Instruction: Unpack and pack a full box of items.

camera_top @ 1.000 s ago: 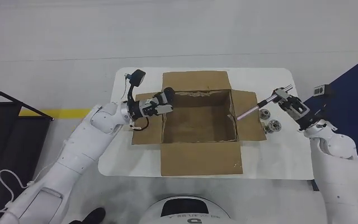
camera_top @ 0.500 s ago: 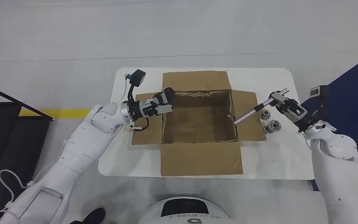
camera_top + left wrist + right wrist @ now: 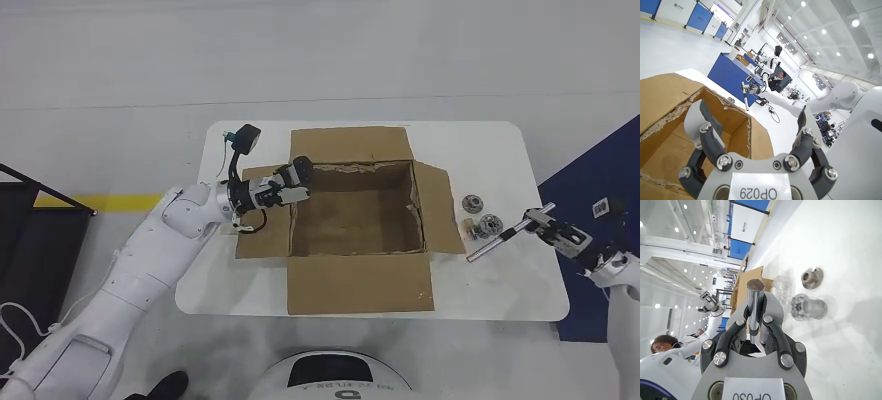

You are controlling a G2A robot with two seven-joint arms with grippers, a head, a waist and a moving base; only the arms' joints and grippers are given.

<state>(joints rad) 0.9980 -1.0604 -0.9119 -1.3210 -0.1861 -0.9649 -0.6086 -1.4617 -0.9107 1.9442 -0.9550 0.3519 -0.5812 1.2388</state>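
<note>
**White table carrying an open box, rod being held off to the right**

A white table [image 3: 490, 290] is standing on a pale floor and carrying a cardboard box [image 3: 352, 285] at its middle, with all 4 flaps lying folded outward.

The right gripper's fingers [image 3: 763, 307] are clamping tight around a steel rod [image 3: 493, 243] close to 1 of its ends. The right gripper [image 3: 541, 221] is hanging over the right part of the table, well apart from the box. The rod is pointing from it back toward the box, its free end lying near the outer corner of the right flap. Whether the rod is touching the tabletop cannot be told.

2 flanged metal fittings [image 3: 472, 204] are sitting side by side on the table, just beside the right flap.

The left gripper's fingers [image 3: 706, 115] are spreading wide with nothing between them. The left gripper [image 3: 299, 178] is hovering at the box's left wall, by its far corner, facing across the opening.
</note>
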